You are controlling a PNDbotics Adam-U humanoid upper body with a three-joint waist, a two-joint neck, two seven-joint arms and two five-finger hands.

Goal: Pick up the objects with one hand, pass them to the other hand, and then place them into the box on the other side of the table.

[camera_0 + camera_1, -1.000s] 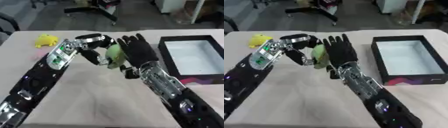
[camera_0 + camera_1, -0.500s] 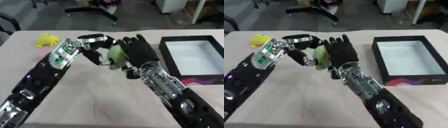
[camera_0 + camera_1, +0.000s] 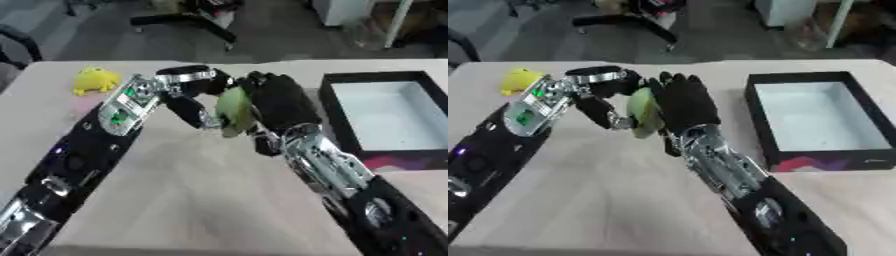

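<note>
A pale green object [image 3: 234, 110] hangs above the middle of the table. My left hand [image 3: 194, 89] is curled round it from the left. My right hand [image 3: 278, 100] stands against its right side with its fingers partly curled, palm toward the object. A yellow object [image 3: 94, 80] lies at the table's far left. The black box [image 3: 346, 125] with a white inside sits at the right and holds nothing that I can see.
The tan table [image 3: 192, 195] stretches toward me under both arms. Beyond its far edge is a grey floor with an office chair base [image 3: 188, 20].
Both hands and the green object have stayed together; the right hand's fingers seem slightly closer against the object. Nothing else has moved.
</note>
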